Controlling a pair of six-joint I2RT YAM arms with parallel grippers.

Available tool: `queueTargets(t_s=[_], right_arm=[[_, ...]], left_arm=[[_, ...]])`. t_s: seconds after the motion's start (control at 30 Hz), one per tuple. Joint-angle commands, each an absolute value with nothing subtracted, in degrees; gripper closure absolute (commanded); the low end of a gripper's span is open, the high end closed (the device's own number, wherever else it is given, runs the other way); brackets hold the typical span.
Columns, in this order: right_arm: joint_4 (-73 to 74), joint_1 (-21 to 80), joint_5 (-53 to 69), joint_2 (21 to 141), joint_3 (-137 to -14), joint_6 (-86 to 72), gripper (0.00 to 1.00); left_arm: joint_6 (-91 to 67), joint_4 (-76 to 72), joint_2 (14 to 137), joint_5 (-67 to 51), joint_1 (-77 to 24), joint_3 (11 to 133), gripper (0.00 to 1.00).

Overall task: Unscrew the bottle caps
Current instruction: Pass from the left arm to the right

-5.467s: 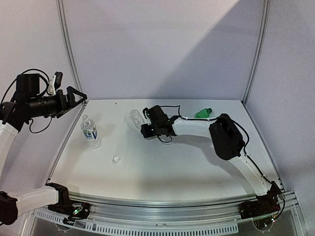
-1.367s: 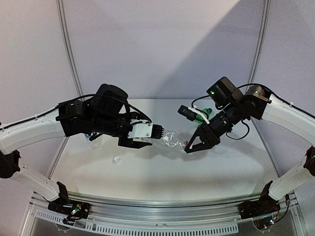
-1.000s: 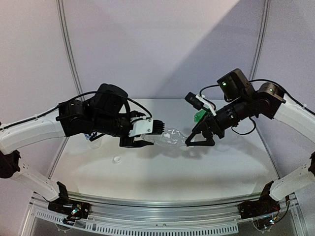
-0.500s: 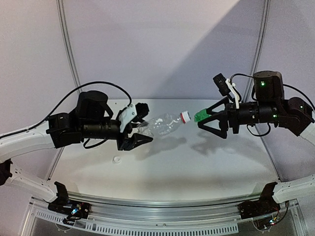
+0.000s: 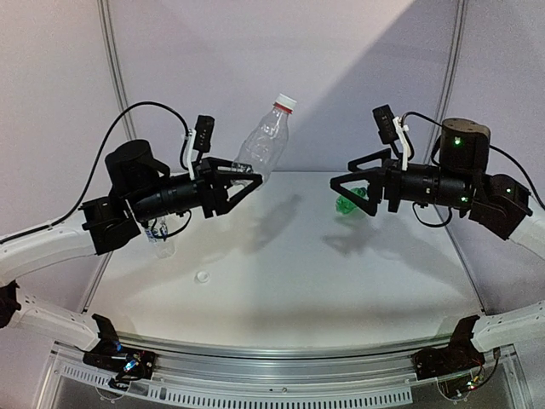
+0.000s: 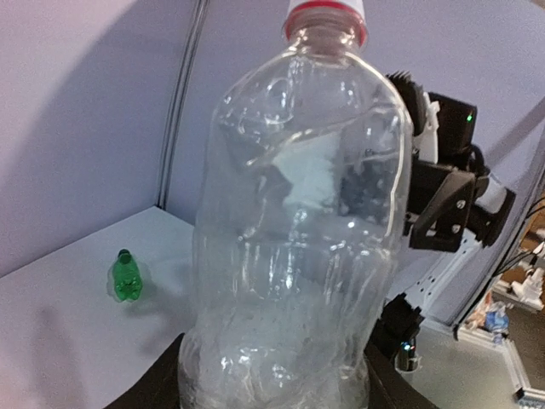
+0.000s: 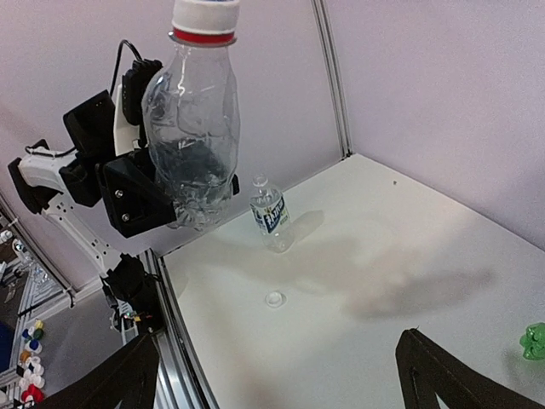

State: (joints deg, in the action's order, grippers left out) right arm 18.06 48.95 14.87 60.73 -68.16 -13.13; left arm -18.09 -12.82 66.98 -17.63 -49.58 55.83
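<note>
Three bottles in view, one of them in hand. The left end effector [image 5: 245, 177] is pinching the clear unlabelled bottle [image 5: 264, 145] around its base end, holding it up in the air over the back left of the counter [image 5: 298, 273], neck tilted up and to the right. Its white cap [image 5: 285, 103] is on, with a red band [image 7: 203, 37] just under it. The right end effector [image 5: 341, 173] is spread wide and empty, facing the bottle and well apart from the cap.

The green bottle [image 5: 349, 203] lies on its side at the back right. The labelled bottle [image 7: 271, 213] stands near the left edge, with a loose white cap [image 5: 202, 276] on the counter near it.

Handling (my read): the held bottle looks empty, thin-walled and already dented, so it is light, squashy and slick. Best to keep the hold low on the stiffer base and take the cap across its sides, not the neck.

Writing: blue-white label, text too small to read; nothing else legible.
</note>
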Motion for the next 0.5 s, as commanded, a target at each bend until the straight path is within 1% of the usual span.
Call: queueTargets(t_s=[0.0, 0.13, 0.47], right_arm=[[10.09, 48.73, 17.19, 64.1, -69.29, -16.14, 0.01], [8.1, 49.14, 19.48, 68.03, -72.66, -16.97, 0.01], [4.26, 49.54, 20.96, 74.67, -77.72, -17.46, 0.01]], left_arm=[[-28.49, -24.34, 68.47, -20.63, -47.95, 54.7, 0.79], [-34.63, -31.26, 69.86, -22.81, -46.86, 53.74, 0.8], [-42.07, -42.09, 74.1, -24.13, -46.85, 52.9, 0.83]])
